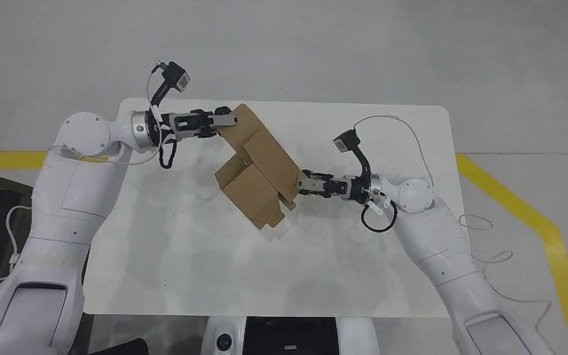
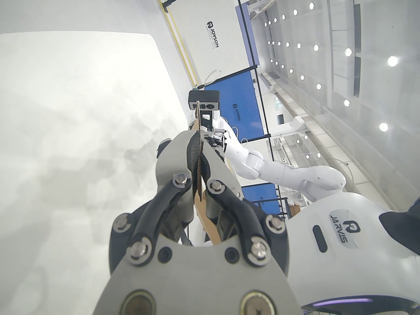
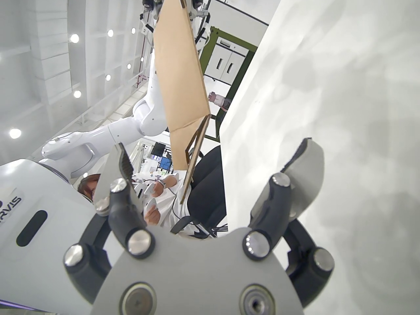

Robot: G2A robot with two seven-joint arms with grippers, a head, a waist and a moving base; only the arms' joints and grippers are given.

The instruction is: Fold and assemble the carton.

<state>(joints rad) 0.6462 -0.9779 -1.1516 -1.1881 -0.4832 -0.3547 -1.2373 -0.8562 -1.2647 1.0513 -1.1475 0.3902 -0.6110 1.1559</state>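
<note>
Over on the left, the left jaws are pressed together on a far corner of the brown carton [image 1: 260, 169], pinching the cardboard edge-on. The carton hangs over the middle of the white worktop [image 1: 373, 257]; I can't tell whether its low end touches the surface. It looks only partly opened, with one flat panel up top and a squarish folded section below. Its long axis runs on a slant from the far-left corner in the grip down towards the near middle of the worktop. To the right, the right jaws are spread wide around the carton's right edge, not yet closed on it. My guess is the carton is being squared up. The next move probably calls for the right jaws to close on that near edge, or push it, as the left grip lets go.
</note>
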